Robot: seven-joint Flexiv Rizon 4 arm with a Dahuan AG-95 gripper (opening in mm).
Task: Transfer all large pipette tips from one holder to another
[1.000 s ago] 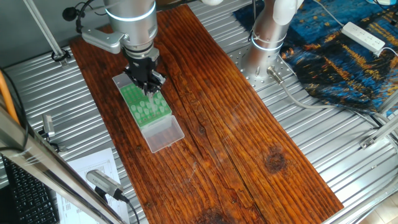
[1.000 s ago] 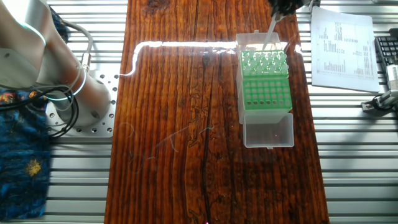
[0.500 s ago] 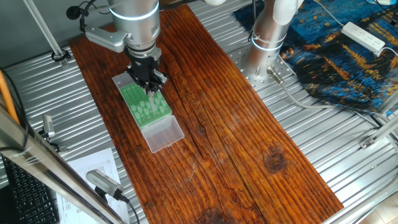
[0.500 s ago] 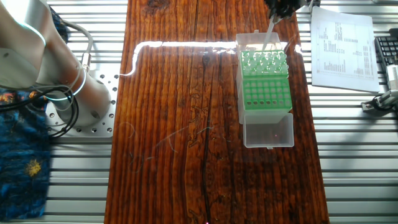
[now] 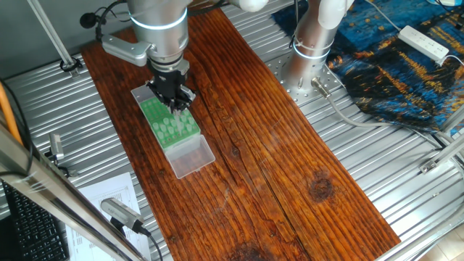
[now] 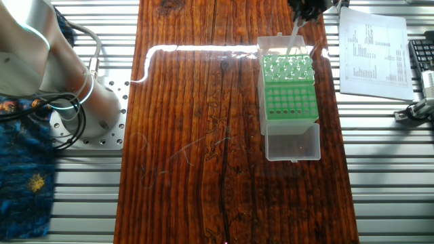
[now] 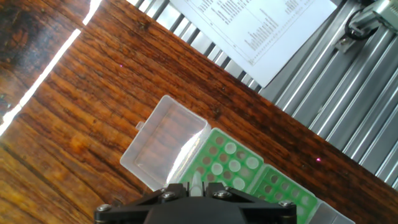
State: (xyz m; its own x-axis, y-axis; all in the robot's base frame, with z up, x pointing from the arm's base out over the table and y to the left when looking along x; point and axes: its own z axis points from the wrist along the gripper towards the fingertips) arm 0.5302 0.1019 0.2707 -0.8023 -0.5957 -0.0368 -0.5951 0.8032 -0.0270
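The tabletop (image 5: 290,167) is a long board of dark red-brown wood, laid on a ribbed metal surface (image 6: 393,176). The green rack (image 6: 289,95) is the landmark here; it sits in a clear plastic box (image 6: 293,144) near one end of the board. The box has an open clear compartment on each side of the rack: one beside the rows with tips, one beside the rows w/ free holes.

The robot arm (image 5: 156,29) stands above the rack, approx. over the end with the tips in one fixed view. Its silver base (image 5: 312,43) is on the metal surface, well apart from the rack, across the board. A printed paper sheet (image 6: 373,47) lies on the metal just beside the rack side of the board.

The hand (image 5: 175,96) is black & hangs over the rack. It is pinching one large pipette tip (image 6: 293,42) which points down, over the edge of the filled rows, next to the clear compartment. In the hand view this tip (image 7: 194,185) shows between the fingers, above the rack edge.

The other large pipette tips (image 6: 288,66) stand upright in the rack holes, in the rows next to that compartment; the remaining holes of the rack look free.
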